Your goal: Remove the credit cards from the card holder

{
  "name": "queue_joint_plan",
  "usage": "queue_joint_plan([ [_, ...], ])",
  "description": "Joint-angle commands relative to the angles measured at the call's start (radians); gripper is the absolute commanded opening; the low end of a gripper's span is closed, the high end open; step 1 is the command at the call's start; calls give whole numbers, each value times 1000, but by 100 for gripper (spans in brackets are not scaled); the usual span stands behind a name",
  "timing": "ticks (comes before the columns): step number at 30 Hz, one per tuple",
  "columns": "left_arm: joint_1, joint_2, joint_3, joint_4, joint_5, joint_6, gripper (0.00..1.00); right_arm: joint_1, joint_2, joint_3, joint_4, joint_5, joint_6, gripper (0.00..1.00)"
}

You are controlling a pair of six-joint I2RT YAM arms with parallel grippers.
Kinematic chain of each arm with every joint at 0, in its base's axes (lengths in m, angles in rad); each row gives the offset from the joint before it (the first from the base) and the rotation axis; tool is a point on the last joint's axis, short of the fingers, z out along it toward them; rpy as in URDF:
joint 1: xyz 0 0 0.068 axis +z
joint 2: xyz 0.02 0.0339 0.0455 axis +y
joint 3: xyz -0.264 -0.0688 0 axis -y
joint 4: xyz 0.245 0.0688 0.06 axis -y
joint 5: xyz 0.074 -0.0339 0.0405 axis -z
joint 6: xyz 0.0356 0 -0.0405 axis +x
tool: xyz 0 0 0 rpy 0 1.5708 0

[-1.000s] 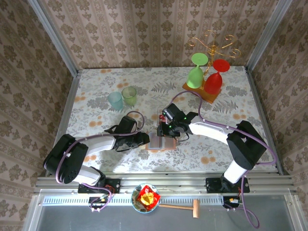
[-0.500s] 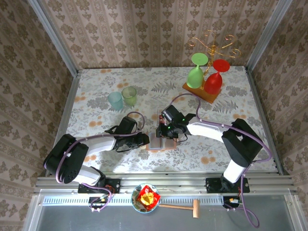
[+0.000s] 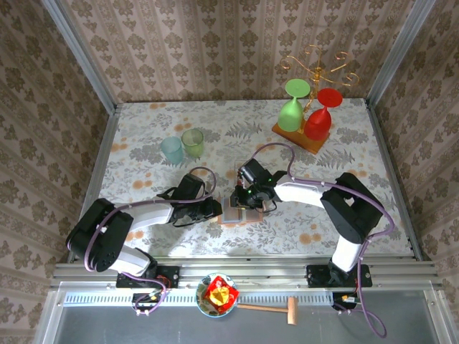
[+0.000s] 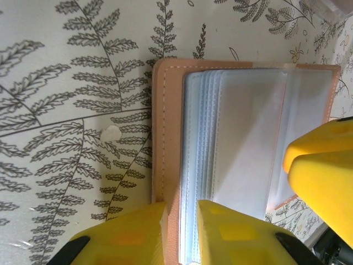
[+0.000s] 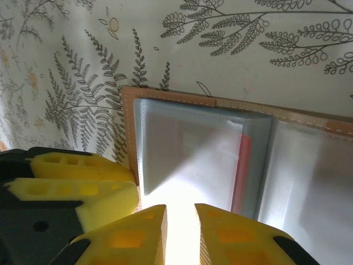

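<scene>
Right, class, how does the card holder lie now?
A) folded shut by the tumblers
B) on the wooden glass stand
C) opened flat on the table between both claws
C: the card holder lies opened flat on the table, pockets up, left claw and right claw at its edges.

Two tumblers (image 3: pixel 172 149), two wine glasses (image 3: pixel 291 113), one card holder (image 4: pixel 237 132), one bowl (image 3: pixel 217 294).

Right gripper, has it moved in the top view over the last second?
Yes. The right gripper has shifted slightly left and toward the near edge, away from the wooden glass stand, which has stayed put. It is over the card holder.
</scene>
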Motion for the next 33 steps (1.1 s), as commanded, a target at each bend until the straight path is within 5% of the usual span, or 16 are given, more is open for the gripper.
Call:
queue_joint_plan([
  [1,-1,12,-8,-1,-6,-3,21,6,21,-10,8,-17,16,22],
  [33,-1,18,-1,-2,-5,-1,21,8,-8,-8,-80,77,8,28],
])
